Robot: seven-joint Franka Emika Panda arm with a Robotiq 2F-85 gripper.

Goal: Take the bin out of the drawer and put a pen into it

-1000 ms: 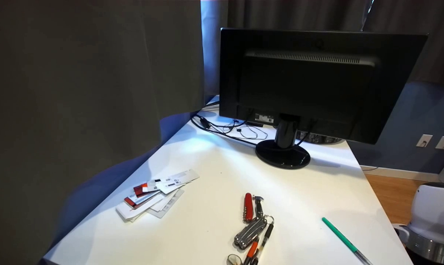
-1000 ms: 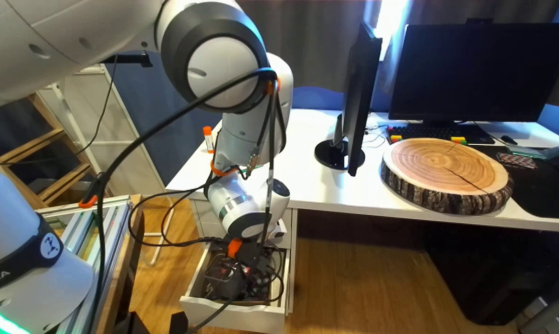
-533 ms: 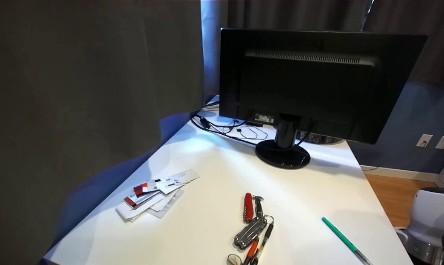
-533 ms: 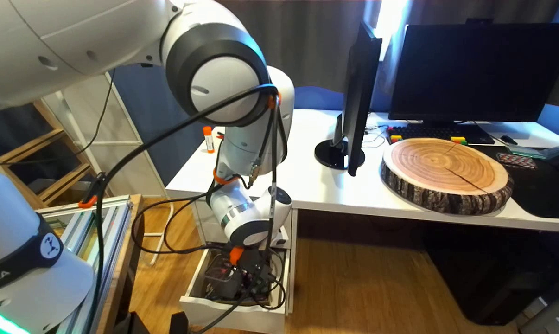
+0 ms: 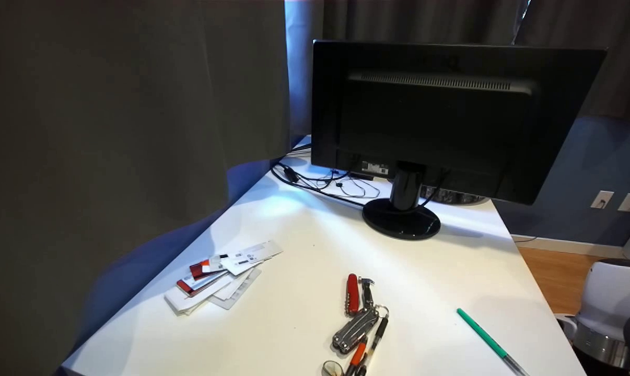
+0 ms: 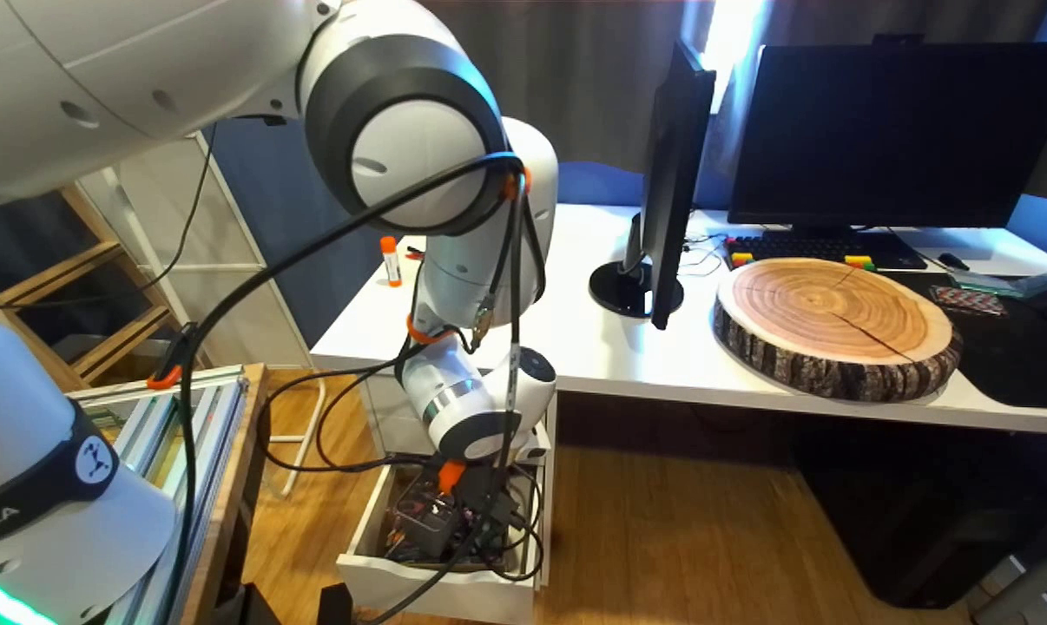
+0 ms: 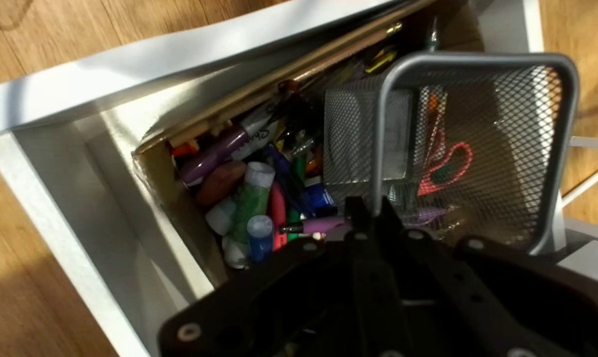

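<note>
The bin (image 7: 477,58), a grey wire-mesh cup with a squarish rim, is seen from above in the wrist view. My gripper (image 7: 376,208) is shut on its near left rim, one finger on each side of the wire. In an exterior view the bin (image 6: 432,525) is among clutter inside the pulled-out drawer (image 6: 441,595), partly covered by arm cables. Whether its base is lifted I cannot tell. A green pen (image 5: 485,335) lies on the white desk (image 5: 294,292), near its right edge and away from the arm.
A box (image 7: 175,193) full of markers and pens sits in the drawer; scissors (image 7: 448,171) show through the mesh. A loose black cable (image 6: 523,547) hangs over the drawer. Multi-tools (image 5: 356,330), cards (image 5: 218,277) and a monitor (image 5: 435,115) are on the desk, its edge above the drawer.
In an exterior view the arm has come down a little and shifted slightly right over the drawer. The gripper's jaws have closed on the rim. The pen has not moved.
</note>
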